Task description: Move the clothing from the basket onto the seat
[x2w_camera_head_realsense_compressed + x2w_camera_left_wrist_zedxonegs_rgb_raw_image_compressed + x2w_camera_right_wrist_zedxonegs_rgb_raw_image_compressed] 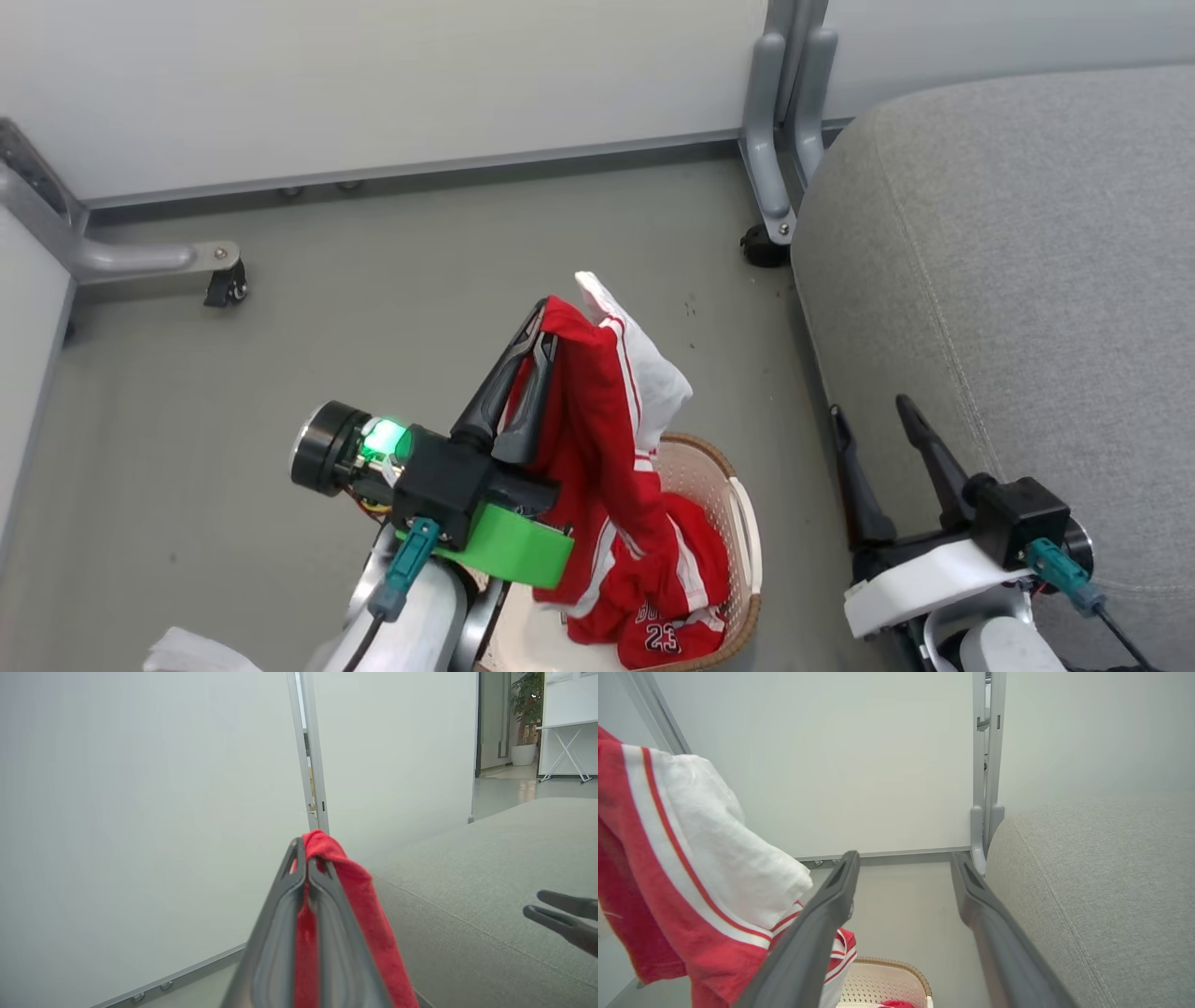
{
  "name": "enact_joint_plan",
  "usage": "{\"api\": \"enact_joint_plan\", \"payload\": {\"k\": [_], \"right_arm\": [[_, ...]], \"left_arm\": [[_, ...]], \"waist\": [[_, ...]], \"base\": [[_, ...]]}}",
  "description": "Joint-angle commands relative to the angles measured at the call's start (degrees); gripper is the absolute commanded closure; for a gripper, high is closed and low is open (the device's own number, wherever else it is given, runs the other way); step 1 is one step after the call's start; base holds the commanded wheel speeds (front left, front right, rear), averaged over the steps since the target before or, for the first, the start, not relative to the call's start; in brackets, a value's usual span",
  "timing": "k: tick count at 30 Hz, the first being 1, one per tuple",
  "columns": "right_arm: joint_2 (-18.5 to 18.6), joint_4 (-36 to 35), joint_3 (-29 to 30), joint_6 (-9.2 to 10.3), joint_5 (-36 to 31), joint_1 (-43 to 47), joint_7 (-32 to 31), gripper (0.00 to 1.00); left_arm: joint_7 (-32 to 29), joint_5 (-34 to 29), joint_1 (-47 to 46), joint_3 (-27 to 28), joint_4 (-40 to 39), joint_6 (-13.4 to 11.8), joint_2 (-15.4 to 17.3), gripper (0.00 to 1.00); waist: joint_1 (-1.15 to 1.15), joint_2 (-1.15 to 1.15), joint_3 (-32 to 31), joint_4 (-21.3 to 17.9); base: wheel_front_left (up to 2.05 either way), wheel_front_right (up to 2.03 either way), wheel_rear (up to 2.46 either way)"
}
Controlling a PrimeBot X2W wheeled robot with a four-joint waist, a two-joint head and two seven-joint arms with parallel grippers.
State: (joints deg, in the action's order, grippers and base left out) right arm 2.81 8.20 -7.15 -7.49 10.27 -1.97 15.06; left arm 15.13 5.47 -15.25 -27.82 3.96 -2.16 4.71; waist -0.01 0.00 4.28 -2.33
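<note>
Basket (702, 464), on the floor beside the seat (1008, 280): is holding the red garment numbered 23 (667, 630).
White-lined red garment (597, 411): is hanging above the basket, lower end trailing into it.
Left gripper (544, 322): fingers are clamping its top fold.
Right gripper (868, 408): fingers are standing apart, empty, at the seat's edge.

Left claw (541, 322) clamped tight, right claw (868, 408) agape.

**Partitioned corner on a grey floor**

White partition panels (373, 84) are standing on grey metal feet (149, 254) with black castors (227, 285), enclosing a dull grey floor (373, 308). Beyond an opening, a potted plant (525, 714) and a white folding table (566, 726) are sitting in brighter light on glossy flooring.
</note>
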Motion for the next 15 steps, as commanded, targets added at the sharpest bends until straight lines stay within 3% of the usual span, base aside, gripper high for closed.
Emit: {"api": "enact_joint_plan", "payload": {"k": [1, 7, 15], "right_arm": [[0.2, 0.2, -0.6, 0.0, 0.2, 1.0, 0.2, 0.0], [0.4, 1.1, -5.4, 0.0, 2.2, 1.7, 0.2, 0.0], [4.1, -2.4, -17.2, 0.0, 8.7, -0.8, 0.2, 0.0]], "left_arm": [[0.0, -0.8, 0.7, 0.8, -0.9, 0.3, -0.1, 1.0], [0.0, -1.1, -0.2, 2.6, -3.2, 1.6, -1.2, 1.0], [0.0, -1.5, -1.3, 2.7, -4.9, 2.8, -1.6, 1.0]], "waist": [[0.01, 0.0, -2.3, 0.1], [0.01, 0.0, -3.0, 0.2], [0.01, 0.0, -3.4, -0.1]], "base": [[0.0, 0.0, 0.0], [0.0, 0.0, 0.0], [0.0, 0.0, 0.0]]}}
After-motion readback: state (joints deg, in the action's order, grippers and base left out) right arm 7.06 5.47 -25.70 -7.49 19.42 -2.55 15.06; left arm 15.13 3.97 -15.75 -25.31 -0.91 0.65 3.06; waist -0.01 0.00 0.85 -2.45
